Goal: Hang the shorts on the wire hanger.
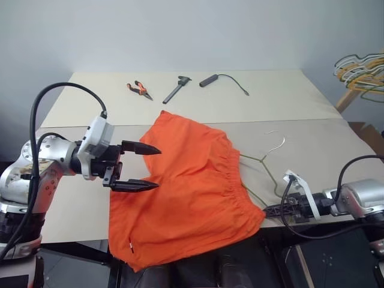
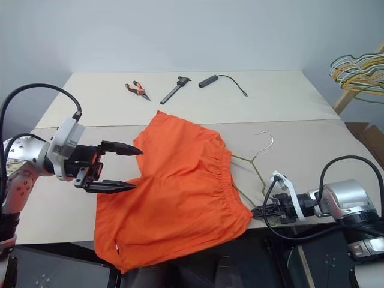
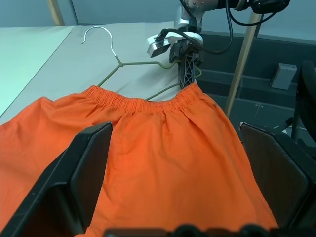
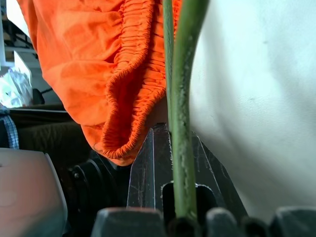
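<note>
Matt orange cloth shorts [image 1: 186, 192], thin metal wire hanger [image 1: 264, 162]

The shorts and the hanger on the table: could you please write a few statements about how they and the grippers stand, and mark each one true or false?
1. The left gripper is open above the shorts. True.
2. The right gripper is open and holds nothing. False: it is shut on the wire hanger.
3. The shorts hang fully on the wire hanger. False: they lie spread on the table, with one leg hanging over the near edge.
4. The hook of the wire hanger lies on the table clear of the shorts. True.
5. The pliers lie on top of the shorts. False: they lie on the table beyond them.
</note>
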{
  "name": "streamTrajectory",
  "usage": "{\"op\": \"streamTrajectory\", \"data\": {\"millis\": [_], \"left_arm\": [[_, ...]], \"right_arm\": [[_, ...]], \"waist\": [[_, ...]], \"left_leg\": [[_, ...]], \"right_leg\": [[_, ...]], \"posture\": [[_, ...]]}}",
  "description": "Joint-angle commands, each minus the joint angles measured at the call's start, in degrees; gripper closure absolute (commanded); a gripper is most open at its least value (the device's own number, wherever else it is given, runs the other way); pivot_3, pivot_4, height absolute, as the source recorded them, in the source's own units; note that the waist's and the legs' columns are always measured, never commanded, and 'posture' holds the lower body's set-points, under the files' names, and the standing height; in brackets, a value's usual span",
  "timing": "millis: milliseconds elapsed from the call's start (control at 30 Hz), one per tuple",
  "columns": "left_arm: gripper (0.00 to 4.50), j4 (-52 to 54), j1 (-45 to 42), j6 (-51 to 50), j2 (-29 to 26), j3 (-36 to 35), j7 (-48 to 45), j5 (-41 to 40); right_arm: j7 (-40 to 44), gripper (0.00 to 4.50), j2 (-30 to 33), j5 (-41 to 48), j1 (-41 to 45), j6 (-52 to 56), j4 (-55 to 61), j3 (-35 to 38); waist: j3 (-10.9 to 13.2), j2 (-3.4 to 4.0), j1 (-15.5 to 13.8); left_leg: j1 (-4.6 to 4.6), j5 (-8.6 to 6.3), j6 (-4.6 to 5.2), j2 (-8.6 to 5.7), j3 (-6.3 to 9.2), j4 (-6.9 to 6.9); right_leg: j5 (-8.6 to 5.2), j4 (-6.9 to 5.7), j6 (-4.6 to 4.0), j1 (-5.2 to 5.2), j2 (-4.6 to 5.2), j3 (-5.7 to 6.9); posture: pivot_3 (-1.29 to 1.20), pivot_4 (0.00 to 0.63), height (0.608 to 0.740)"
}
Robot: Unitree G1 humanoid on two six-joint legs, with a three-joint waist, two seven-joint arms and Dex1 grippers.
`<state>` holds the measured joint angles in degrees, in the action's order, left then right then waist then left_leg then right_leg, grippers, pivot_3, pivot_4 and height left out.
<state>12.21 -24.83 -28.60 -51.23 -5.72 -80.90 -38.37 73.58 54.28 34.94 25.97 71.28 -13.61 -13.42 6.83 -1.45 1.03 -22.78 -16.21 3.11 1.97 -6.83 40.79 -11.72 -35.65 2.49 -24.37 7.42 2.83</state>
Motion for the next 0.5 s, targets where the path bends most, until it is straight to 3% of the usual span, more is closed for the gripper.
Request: {"op": "streamTrajectory", "data": {"millis": [33, 300, 500], "left_arm": [[0.02, 1.75, -0.29, 1.18, -0.45, -1.84, 0.21, -0.84], [0.02, 2.32, 0.50, 1.31, -0.76, -2.36, 0.31, -0.88], [0.02, 2.92, 1.29, 1.35, -0.88, -2.95, 0.62, -0.84]], "right_arm": [[1.38, 4.50, -1.09, -1.19, 2.90, -1.21, -1.86, -1.27], [4.43, 4.50, -2.22, -2.86, 5.24, -2.21, -2.96, -4.47], [1.47, 4.50, -3.43, -3.20, 7.16, -2.87, -6.57, 0.37]], "waist": [[0.00, 0.00, 0.07], [0.00, 0.01, -0.20], [0.00, 0.01, -0.15]], "left_leg": [[0.00, 0.00, 0.00, 0.00, 0.00, 0.00], [-0.04, 0.01, -0.02, 0.00, 0.01, 0.00], [-0.03, 0.02, -0.04, 0.00, 0.01, 0.01]], "right_leg": [[0.00, 0.00, 0.00, 0.00, 0.00, 0.00], [0.00, 0.01, 0.00, 0.00, -0.01, 0.04], [0.01, 0.00, 0.01, 0.01, -0.01, 0.04]], "posture": [[-0.02, 0.109, 0.740], [-0.01, 0.101, 0.740], [-0.01, 0.095, 0.740]]}}
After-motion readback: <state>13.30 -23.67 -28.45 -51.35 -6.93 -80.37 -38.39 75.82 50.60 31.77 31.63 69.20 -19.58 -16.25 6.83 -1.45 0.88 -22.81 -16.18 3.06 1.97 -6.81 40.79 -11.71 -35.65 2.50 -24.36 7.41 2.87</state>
